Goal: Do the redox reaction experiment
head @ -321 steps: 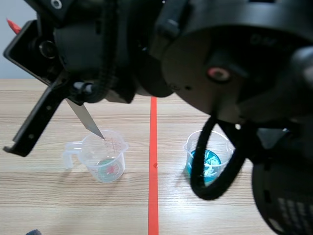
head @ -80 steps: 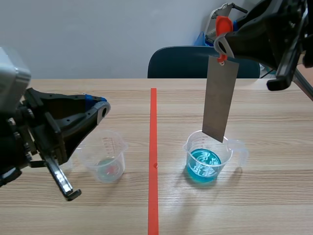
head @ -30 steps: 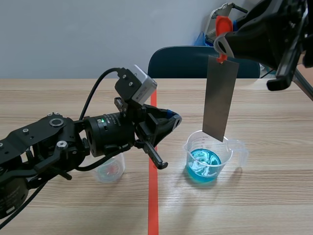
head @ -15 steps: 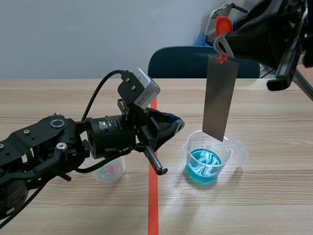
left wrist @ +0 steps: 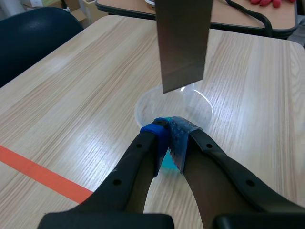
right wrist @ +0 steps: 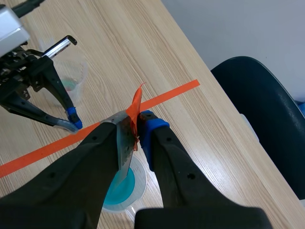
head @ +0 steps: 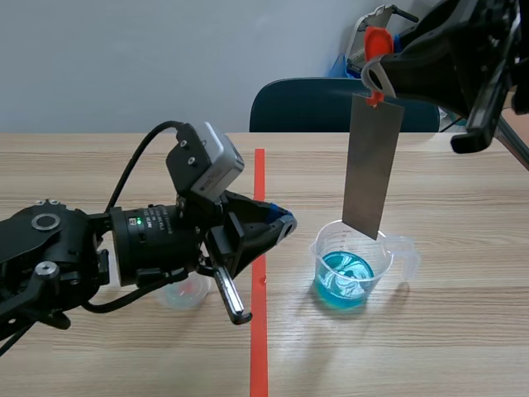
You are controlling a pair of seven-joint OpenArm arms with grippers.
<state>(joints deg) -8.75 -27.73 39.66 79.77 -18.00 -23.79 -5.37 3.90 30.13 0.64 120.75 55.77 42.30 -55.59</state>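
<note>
My right gripper [head: 382,70] is raised at the far right, shut on the orange clip [right wrist: 136,110] of a grey metal strip [head: 372,165]. The strip hangs straight down, and its lower end is at the mouth of a clear beaker of blue liquid [head: 353,277], above the liquid. My left gripper [head: 281,225] is shut on nothing and points at that beaker from the left, just short of its rim. In the left wrist view the shut fingertips [left wrist: 170,136] lie in front of the beaker [left wrist: 147,102], under the strip [left wrist: 183,43]. A second clear beaker [head: 188,291] is mostly hidden behind my left arm.
An orange-red tape line [head: 259,331] runs down the middle of the wooden table. A dark blue chair [head: 314,103] stands at the far edge. The right wrist view shows the left gripper [right wrist: 72,125] and the second beaker [right wrist: 74,81].
My left arm has moved toward the beaker of blue liquid and a little lower, and its wrist has turned. The right arm has carried the strip over to that beaker.
</note>
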